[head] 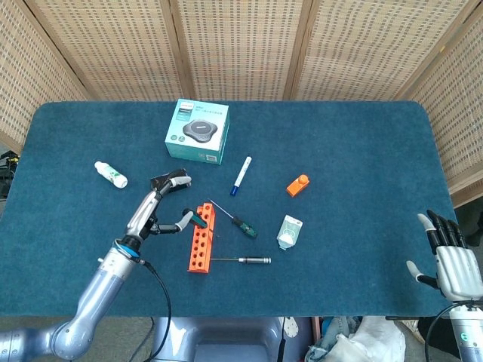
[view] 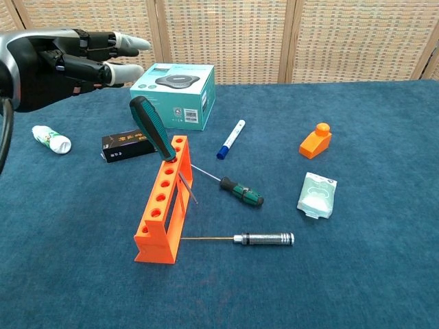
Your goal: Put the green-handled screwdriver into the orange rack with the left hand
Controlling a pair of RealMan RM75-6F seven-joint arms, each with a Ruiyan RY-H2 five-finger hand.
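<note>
one green-handled screwdriver [view: 153, 128] leans in the orange rack [view: 164, 200]; labels unreadable.

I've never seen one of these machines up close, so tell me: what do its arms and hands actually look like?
The left arm is smooth silver-grey metal, with a blue ring at the wrist and a black cable looping off it. Its left hand is mostly black, human-shaped, with pale silvery fingertips. The right hand looks silver-white across the back with black fingers, on a grey wrist trailing a black cable.
</note>
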